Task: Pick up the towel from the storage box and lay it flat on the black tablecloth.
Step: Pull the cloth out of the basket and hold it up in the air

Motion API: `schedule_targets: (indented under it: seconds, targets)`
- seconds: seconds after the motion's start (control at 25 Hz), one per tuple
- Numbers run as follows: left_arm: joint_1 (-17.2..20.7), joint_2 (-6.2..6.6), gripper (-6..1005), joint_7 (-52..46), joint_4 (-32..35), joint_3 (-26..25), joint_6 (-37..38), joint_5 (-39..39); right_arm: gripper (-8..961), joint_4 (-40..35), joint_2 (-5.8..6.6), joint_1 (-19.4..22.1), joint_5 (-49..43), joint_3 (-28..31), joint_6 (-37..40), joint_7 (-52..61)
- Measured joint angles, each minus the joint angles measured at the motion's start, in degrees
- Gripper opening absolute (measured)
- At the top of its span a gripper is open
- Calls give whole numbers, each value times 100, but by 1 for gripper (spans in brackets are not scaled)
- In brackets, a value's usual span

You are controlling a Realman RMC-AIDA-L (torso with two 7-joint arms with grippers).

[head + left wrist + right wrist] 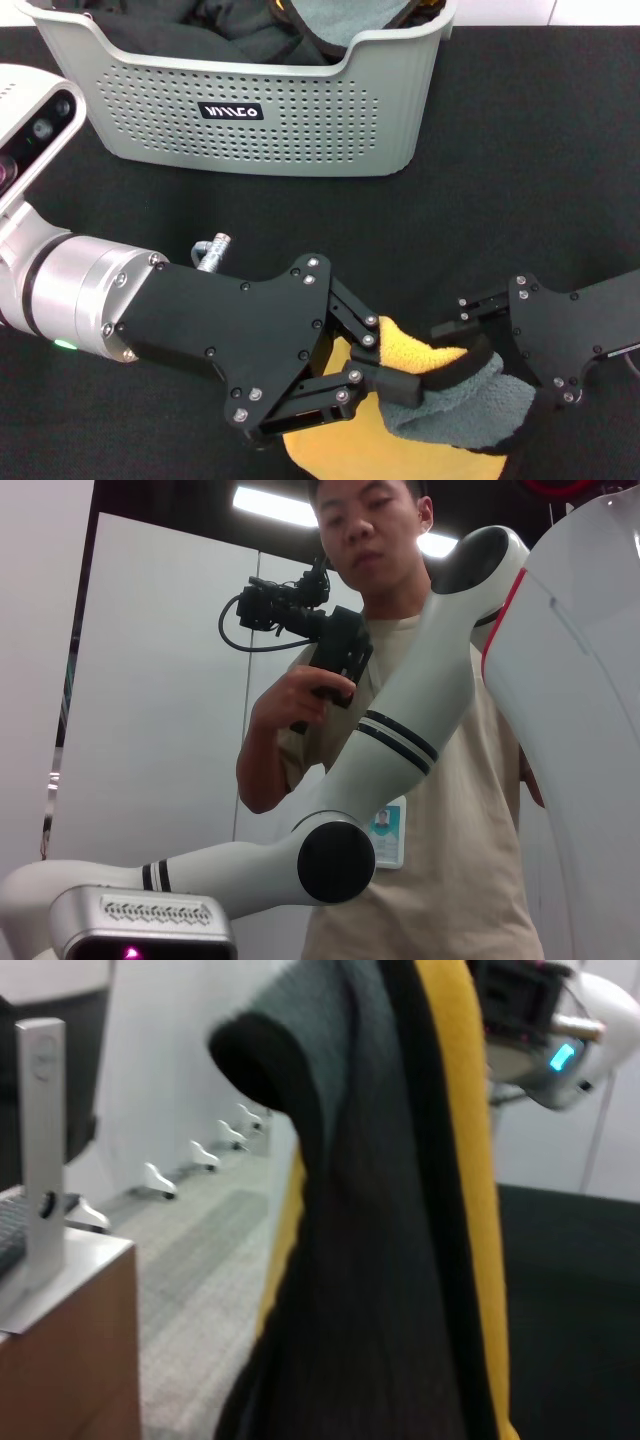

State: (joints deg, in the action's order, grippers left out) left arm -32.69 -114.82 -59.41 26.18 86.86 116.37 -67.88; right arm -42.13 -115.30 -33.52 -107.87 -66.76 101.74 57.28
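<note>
Item one, nearest the camera: the towel (440,405), bunched, yellow-orange face and grey-green face both showing, black edging curling over the top; held up above the black tablecloth (520,180), well clear of the storage box (250,120), its lower part running out of the head view. Held by the left arm, with the right closing at an adjoining spot along one edge, which reads as a hold being taken so the cloth can be drawn apart and spread, not dropped in a heap. Item two: left gripper (385,378), entering from the left on a long black body, jaws narrowed onto a fold of the towel, its fingertips (400,385) pinching the black-edged hem. Item three: right gripper (470,345), entering from the right, touching the towel at the upper fold; its fingers are still fairly open and closing on the edging, not yet gripping it, though part of the contact is hidden by cloth. The right wrist view shows the towel (380,1210) hanging directly before that camera, grey side and yellow strip vertical. Item four, farthest: storage box at the back of the tablecloth, upright, logo label facing forward, dark clothes (200,30) heaped inside with a grey and yellow cloth at the rim. Judgement: lifting done; spreading flat not yet done.
</note>
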Motion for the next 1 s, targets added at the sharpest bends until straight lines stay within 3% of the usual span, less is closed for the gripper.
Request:
schedule_targets:
  seconds: [0.48,1.0]
  targets:
    - [27,-11,71,0,10,-165,5,-13,437,5,13,48,-180,35,-228,11]
    - [44,-19,75,0,-17,-184,9,-24,273,-17,74,79,-177,224,-232,48]
